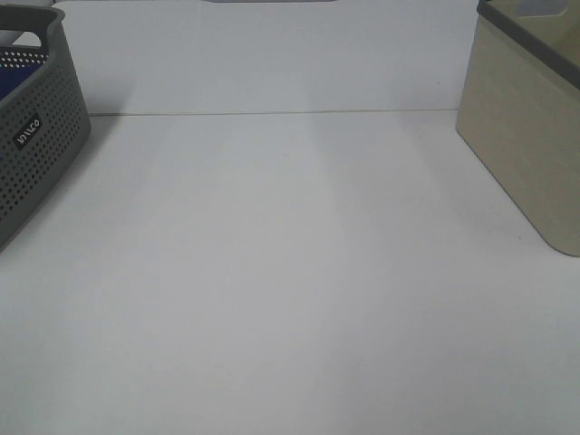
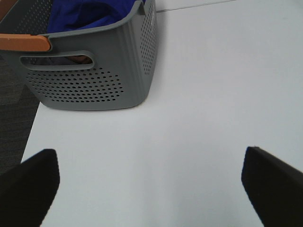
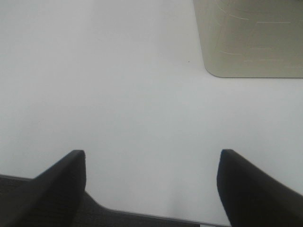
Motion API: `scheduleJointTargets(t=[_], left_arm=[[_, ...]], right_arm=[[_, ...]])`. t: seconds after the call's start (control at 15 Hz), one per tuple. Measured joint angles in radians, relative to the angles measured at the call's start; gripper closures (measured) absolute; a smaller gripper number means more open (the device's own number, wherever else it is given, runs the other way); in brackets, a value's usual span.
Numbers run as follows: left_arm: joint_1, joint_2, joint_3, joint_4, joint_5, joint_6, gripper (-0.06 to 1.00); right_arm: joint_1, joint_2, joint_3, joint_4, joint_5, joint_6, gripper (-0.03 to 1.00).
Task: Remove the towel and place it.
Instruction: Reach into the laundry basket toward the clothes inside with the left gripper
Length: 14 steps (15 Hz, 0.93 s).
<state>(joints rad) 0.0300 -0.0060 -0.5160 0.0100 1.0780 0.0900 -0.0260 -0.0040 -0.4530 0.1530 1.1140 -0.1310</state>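
The royal-blue towel lies bunched inside the grey perforated basket; in the exterior high view only a strip of the towel shows through the basket at the far left. My left gripper is open and empty over the white table, short of the basket. My right gripper is open and empty over the table's near edge, apart from the beige basket. Neither gripper shows in the exterior high view.
The beige basket with a dark rim stands at the right of the white table. The grey basket has an orange-brown handle. Dark floor shows beyond the table's left edge.
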Motion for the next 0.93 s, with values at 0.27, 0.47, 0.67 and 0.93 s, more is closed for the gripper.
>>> scheduleJointTargets(t=[0.27, 0.47, 0.67, 0.93], left_arm=[[0.000, 0.000, 0.000, 0.000, 0.000, 0.001, -0.05], [0.000, 0.000, 0.000, 0.001, 0.000, 0.003, -0.05], [0.000, 0.000, 0.000, 0.002, 0.000, 0.004, -0.05], [0.000, 0.000, 0.000, 0.002, 0.000, 0.004, -0.05]], right_arm=[[0.000, 0.000, 0.000, 0.000, 0.000, 0.000, 0.22], [0.000, 0.000, 0.000, 0.000, 0.000, 0.000, 0.22], [0.000, 0.000, 0.000, 0.000, 0.000, 0.000, 0.22], [0.000, 0.000, 0.000, 0.000, 0.000, 0.000, 0.22]])
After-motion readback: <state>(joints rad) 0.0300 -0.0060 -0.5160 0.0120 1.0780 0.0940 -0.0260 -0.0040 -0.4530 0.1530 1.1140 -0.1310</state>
